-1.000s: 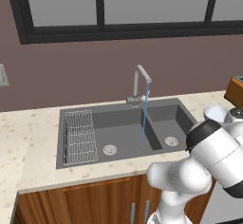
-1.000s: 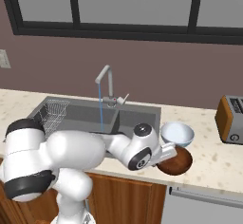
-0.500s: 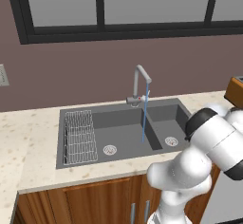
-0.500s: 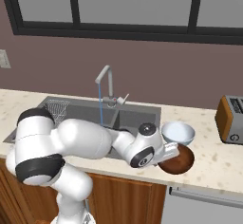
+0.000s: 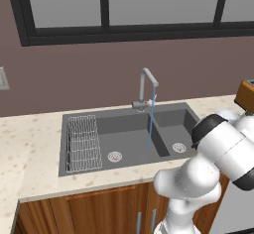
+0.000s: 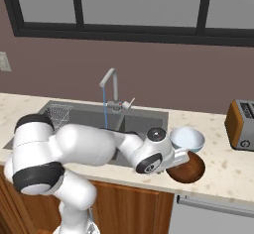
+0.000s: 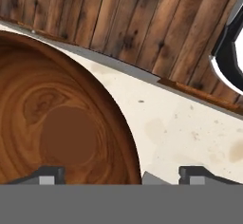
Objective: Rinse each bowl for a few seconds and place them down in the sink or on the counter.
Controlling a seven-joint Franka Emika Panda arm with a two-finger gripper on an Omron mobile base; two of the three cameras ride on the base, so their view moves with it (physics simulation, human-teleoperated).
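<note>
A pale blue-grey bowl (image 6: 187, 139) stands upright on the counter (image 6: 223, 166) to the right of the sink (image 6: 84, 121). In front of it, near the counter's front edge, sits a brown wooden bowl (image 6: 188, 169). My gripper (image 6: 179, 157) reaches low over that wooden bowl's near rim. In the hand view the gripper (image 7: 124, 175) is open and straddles the rim of the wooden bowl (image 7: 61, 128): one fingertip (image 7: 45, 175) is over the inside, the other over bare counter (image 7: 185, 128). Water runs from the tap (image 6: 111, 85) into the sink (image 5: 124, 134).
A toaster (image 6: 243, 125) stands on the counter at the far right. A wire rack (image 5: 82, 136) lies in the sink's left part, below the curved tap (image 5: 146, 85). The counter's front edge (image 7: 118, 66) drops to a wooden floor close past the brown bowl.
My arm's upper links have risen a little while the hand stayed at the brown bowl. Both bowls have shifted slightly to the right, and water keeps running.
</note>
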